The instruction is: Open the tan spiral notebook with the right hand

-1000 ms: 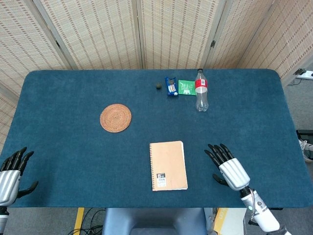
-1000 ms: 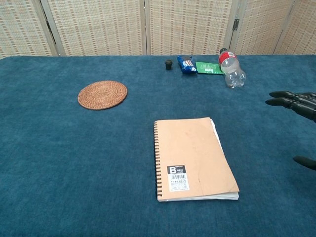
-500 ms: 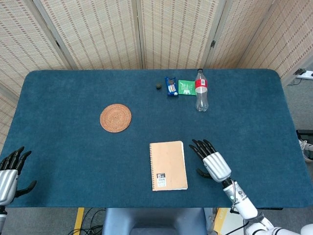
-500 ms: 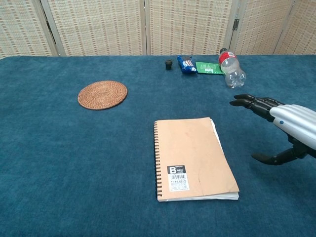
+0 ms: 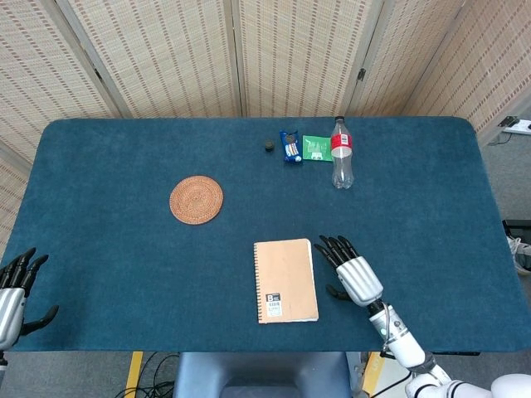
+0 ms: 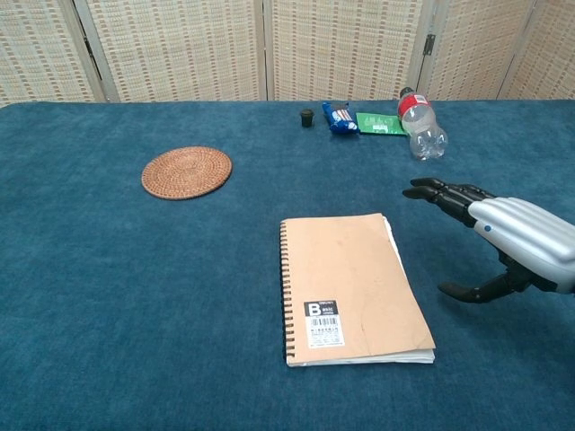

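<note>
Here, lying closed and flat near the front edge of the table (image 5: 99, 166), a bit right of centre: the notebook (image 5: 285, 280), tan cover up, spiral along its left edge, long axis running near to far, free page edge on the right. Just right of that free edge, not touching: the right hand (image 5: 353, 273), palm down above the cloth, fingers (image 6: 437, 190) spread and stretched toward the far side, thumb hanging lower toward the notebook, holding nothing. Far off at the near left corner: the left hand (image 5: 12, 292), also spread and empty, so clearly the farther of the two. Likely next: a short shift leftward and down, to get fingertips under the right edge of the cover and swing it over toward the spiral. Compared with a second ago: right hand much closer to the notebook, having slid in from well right of it; left hand all but still at the corner; notebook unmoved. Further back on the table: a mat (image 5: 197, 200) to the left, a bottle (image 5: 342, 152) and small packets (image 5: 303, 147) at the far side
</note>
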Motion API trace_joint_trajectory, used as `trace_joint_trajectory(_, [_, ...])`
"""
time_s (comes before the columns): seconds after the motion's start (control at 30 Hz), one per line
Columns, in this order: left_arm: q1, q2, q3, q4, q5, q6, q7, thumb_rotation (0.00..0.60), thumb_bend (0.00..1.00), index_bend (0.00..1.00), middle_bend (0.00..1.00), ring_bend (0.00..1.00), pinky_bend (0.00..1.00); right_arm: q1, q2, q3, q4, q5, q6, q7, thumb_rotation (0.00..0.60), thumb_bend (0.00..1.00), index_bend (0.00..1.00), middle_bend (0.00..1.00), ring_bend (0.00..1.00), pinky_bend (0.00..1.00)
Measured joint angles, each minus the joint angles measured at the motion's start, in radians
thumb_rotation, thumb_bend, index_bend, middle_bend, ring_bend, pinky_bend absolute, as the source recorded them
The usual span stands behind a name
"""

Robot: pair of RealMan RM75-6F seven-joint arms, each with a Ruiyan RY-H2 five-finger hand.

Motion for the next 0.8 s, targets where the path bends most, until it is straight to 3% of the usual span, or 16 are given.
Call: trace_joint_trajectory(0.8, [0.018,0.009,-0.004,-0.003,0.018,0.038,-0.014,0.600,0.27,0.13,0.04,0.01,0.14,0.042,-0.060,0.000,0.060,0.046,-0.028,0.056,0.600,0.29,0.00,0.00,0.00,0.00])
